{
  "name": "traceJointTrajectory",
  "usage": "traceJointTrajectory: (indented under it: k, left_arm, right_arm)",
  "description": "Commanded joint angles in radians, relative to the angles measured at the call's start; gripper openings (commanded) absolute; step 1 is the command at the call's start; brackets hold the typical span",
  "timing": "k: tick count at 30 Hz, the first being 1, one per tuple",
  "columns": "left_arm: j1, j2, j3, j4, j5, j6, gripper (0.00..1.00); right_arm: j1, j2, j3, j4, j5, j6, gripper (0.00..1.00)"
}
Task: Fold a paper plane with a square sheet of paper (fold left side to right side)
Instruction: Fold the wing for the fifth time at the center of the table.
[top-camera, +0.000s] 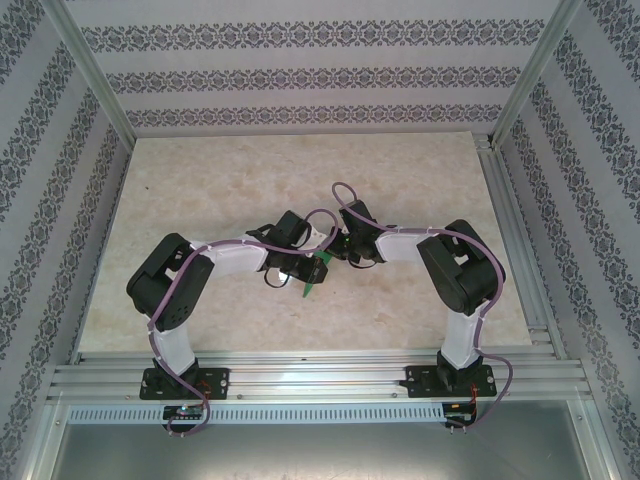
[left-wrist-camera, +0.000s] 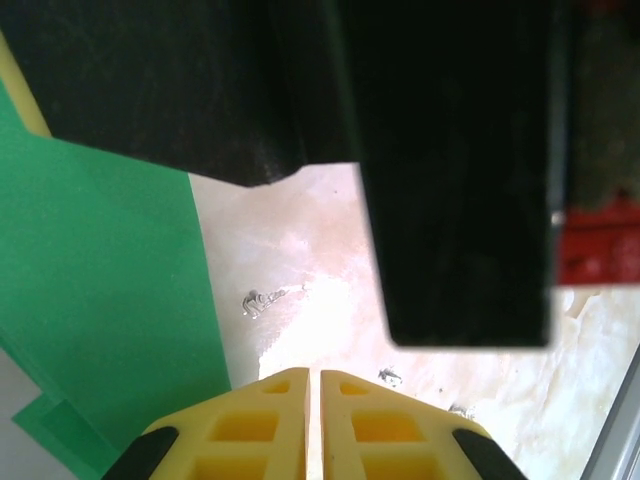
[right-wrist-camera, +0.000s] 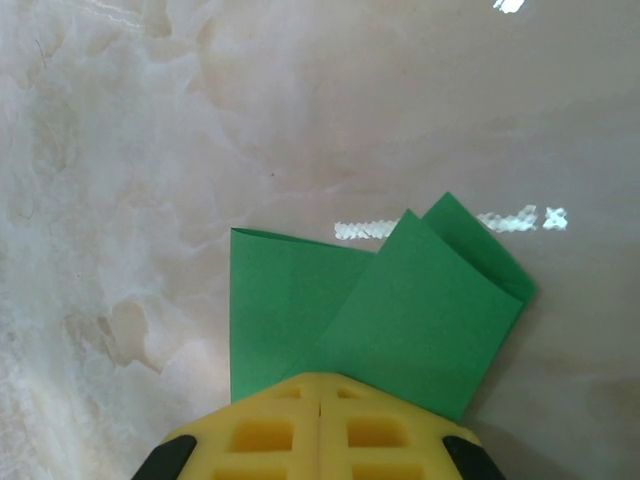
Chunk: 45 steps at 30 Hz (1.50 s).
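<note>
Right end effector (right-wrist-camera: 320, 385) | we are pinching the paper (right-wrist-camera: 400, 310) with jaws closed, mid-surface (right-wrist-camera: 150, 150) | left end effector (left-wrist-camera: 314, 378) | we are holding it nearly shut, empty, beside the paper | progress | we are seeing overlapping folds, no dart yet

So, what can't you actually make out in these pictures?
Top view: the green paper is a tiny sliver; both arms cover the rest, so its fold is unreadable.
Left wrist view: a blurred dark block hides much of the table; the paper runs off the left edge.
Right wrist view: the right gripper covers the paper's near edge.
</note>
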Motion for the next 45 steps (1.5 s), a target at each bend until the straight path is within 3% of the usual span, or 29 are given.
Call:
traceJointTrajectory:
  k: [1, 24, 37, 45]
  left_arm:
    - [0.002, 0.018, -0.04, 0.015, -0.02, 0.017, 0.12]
    - [0.011, -0.03, -0.24, 0.111, -0.034, -0.017, 0.07]
    - [0.017, -0.196, -0.395, 0.144, -0.042, -0.073, 0.08]
    - [0.068, -0.305, -0.475, 0.148, -0.046, -0.109, 0.07]
  right_arm:
    - [0.007, 0.048, -0.011, -0.143, 0.089, -0.037, 0.01]
    - [-0.016, 0.063, -0.011, -0.16, 0.086, -0.041, 0.01]
    - [-0.031, 0.074, -0.006, -0.193, 0.104, -0.059, 0.01]
    - [-0.026, 0.057, -0.015, -0.169, 0.09, -0.059, 0.01]
